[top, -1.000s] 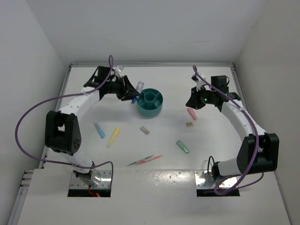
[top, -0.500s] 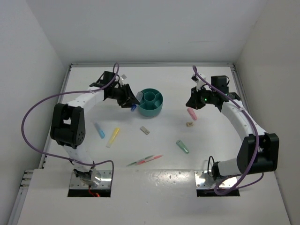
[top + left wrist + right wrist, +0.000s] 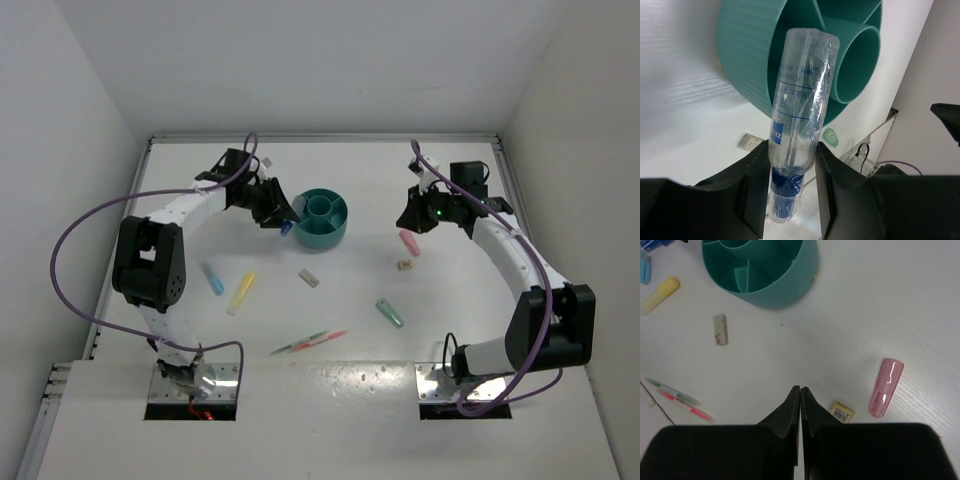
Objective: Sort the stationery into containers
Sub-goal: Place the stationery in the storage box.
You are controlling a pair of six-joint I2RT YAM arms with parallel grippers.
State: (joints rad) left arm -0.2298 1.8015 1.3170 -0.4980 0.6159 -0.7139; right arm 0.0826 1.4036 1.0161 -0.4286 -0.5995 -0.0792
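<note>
a clear-wrapped blue marker stick (image 3: 800,100) is clamped in the left hand (image 3: 790,165) just beside the round teal plastic bowl (image 3: 745,65), seemingly for dropping inside; the right hand (image 3: 800,395) is clenched empty over the worktop (image 3: 890,300).

The gripper (image 3: 800,404) has its two fingers pressed tight together. Up from it sits the bowl (image 3: 785,290). A yellow marker (image 3: 660,294) lies left of the bowl. An eraser (image 3: 720,330) lies just below the bowl. A pink marker (image 3: 885,387) lies below and right of the bowl, well apart.
</note>
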